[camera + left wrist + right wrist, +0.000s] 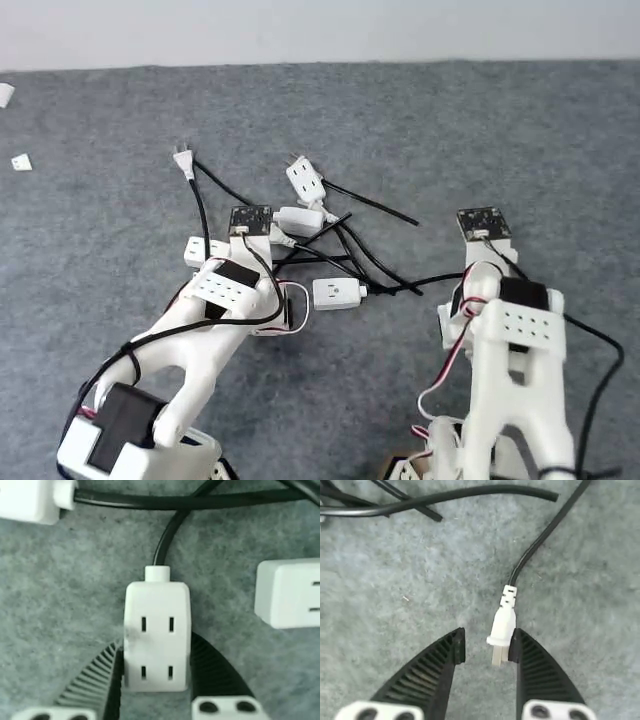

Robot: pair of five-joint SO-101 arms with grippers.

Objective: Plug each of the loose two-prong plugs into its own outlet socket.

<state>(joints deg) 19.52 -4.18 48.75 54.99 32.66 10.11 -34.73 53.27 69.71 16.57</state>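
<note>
- a loose plug (183,160) lies far left on the grey carpet (90,260).
- left gripper (156,680): jaws pressed against both sides of a white outlet socket (157,630) on the carpet.
- right gripper (487,652): jaws part open, a two-prong plug (502,630) lying between them, against one finger.

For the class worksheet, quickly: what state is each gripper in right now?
Left gripper: shut on the white outlet socket.
Right gripper: open, with the two-prong plug lying between its fingers.
</note>
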